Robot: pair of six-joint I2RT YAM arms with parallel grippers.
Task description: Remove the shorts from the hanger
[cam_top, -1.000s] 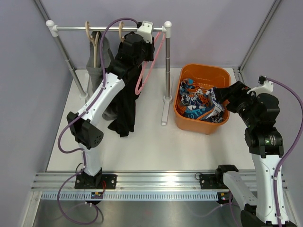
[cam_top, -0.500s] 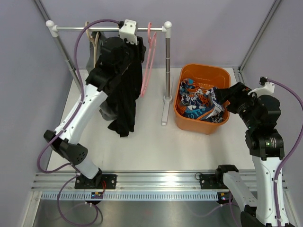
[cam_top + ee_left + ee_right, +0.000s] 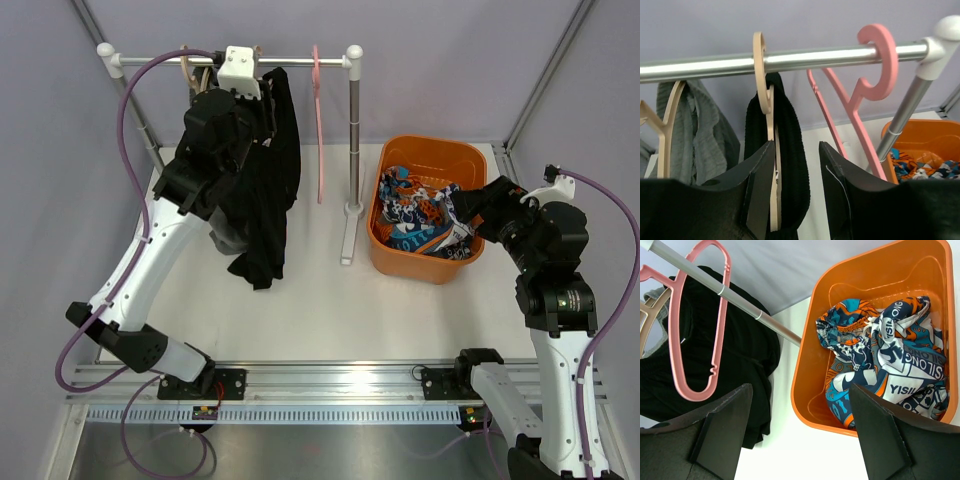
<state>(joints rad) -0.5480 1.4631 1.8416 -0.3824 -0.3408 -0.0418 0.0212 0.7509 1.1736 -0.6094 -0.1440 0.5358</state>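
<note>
I am holding my left fingers (image 3: 760, 185) up at the rail (image 3: 705, 65), partly apart and gripping nothing. The black shorts (image 3: 790, 130) are draped over a wooden hanger (image 3: 760, 75) straight ahead of the gap. The hanger's stem is standing between my two fingers, closer to the left one. The shorts are hanging with their long axis straight up and down, the loose end pointing down at the far left part of the surface (image 3: 320, 310). The grey shorts (image 3: 700, 135) are hanging the same way on the next wooden hanger, just left of my fingers. A bare pink hanger (image 3: 880, 55) is hanging to their right.

My right fingers (image 3: 725, 430) are spread wide and hovering over the orange basket (image 3: 805, 380) at the far right of the surface. The printed shorts (image 3: 880, 355) are lying crumpled inside it, below the gap, showing no clear long axis.

A second ago my left arm was further right along the rail, up against the pink hanger, which was slanting sideways. Now I am further left and that hanger is hanging plumb. My right arm is staying where it was.
</note>
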